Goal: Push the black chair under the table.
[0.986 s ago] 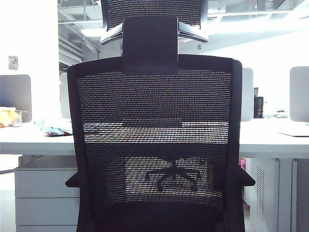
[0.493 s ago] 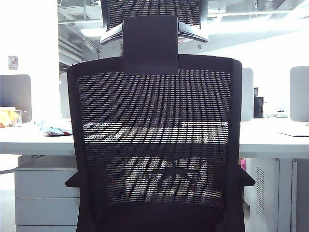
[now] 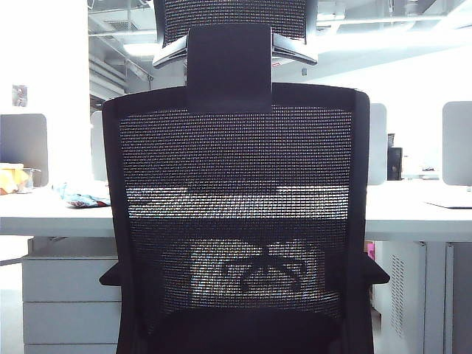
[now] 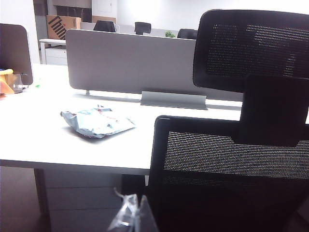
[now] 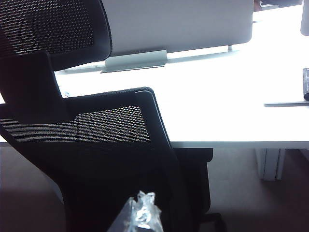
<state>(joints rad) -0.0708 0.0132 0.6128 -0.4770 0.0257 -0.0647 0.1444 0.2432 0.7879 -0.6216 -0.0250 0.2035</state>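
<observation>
The black chair (image 3: 236, 184) fills the exterior view, its mesh back facing me and its bracket and headrest (image 3: 228, 66) above. Behind it runs the white table (image 3: 413, 214), with the chair's back standing on the near side of the table edge. Neither gripper shows in the exterior view. My left gripper (image 4: 133, 215) is shut, its clear-wrapped tips beside the outer edge of the chair (image 4: 231, 174) back. My right gripper (image 5: 142, 212) is also shut, in front of the dark back of the chair (image 5: 96, 159). Whether either touches the chair I cannot tell.
A crumpled pale blue packet (image 4: 96, 123) lies on the table (image 4: 43, 140), with a grey partition (image 4: 125, 63) behind it. Pale grey drawer units (image 3: 70, 302) stand under the table on the left, and a cabinet (image 3: 413, 295) on the right. A clear container (image 3: 15, 178) sits far left.
The chair back has shifted very slightly to the left in the exterior view. Nothing else differs.
</observation>
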